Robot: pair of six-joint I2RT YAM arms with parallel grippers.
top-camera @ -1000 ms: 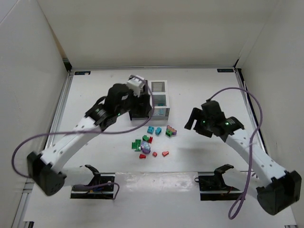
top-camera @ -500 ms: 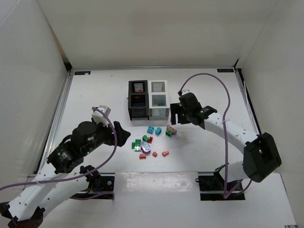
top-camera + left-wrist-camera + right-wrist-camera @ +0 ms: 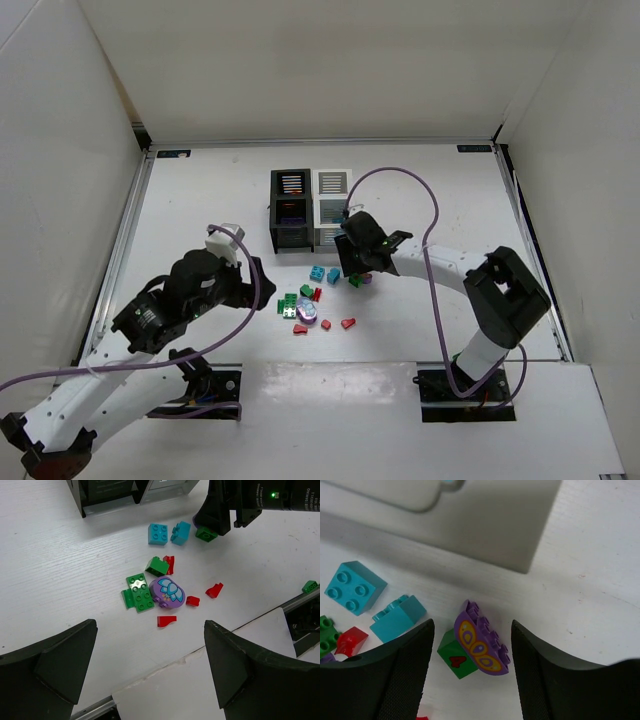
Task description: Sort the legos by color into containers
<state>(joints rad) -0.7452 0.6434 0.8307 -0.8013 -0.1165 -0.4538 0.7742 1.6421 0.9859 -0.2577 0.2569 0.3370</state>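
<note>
The legos lie in a loose pile [image 3: 318, 300] in front of the black bin [image 3: 291, 208] and white bin [image 3: 332, 205]. My right gripper [image 3: 358, 276] is open, low over the pile's right end. Its fingers [image 3: 395, 680] straddle a purple curved brick [image 3: 482, 645] that leans on a green brick marked 4 [image 3: 454, 659]. Two teal bricks [image 3: 354, 587] lie to their left. My left gripper [image 3: 262, 290] is open and empty, hovering left of the pile. Its view shows a green plate [image 3: 137, 592], a round purple piece [image 3: 167, 591] and red pieces [image 3: 167, 621].
The white bin's wall [image 3: 485, 515] stands just beyond the right gripper. A stray green piece [image 3: 309, 586] sits by the metal rail at the table's near edge. White walls enclose the table on three sides.
My left arm has pulled back from the black bin to the near left of the pile. My right arm has swung left from the right side, down over the purple and green bricks.
</note>
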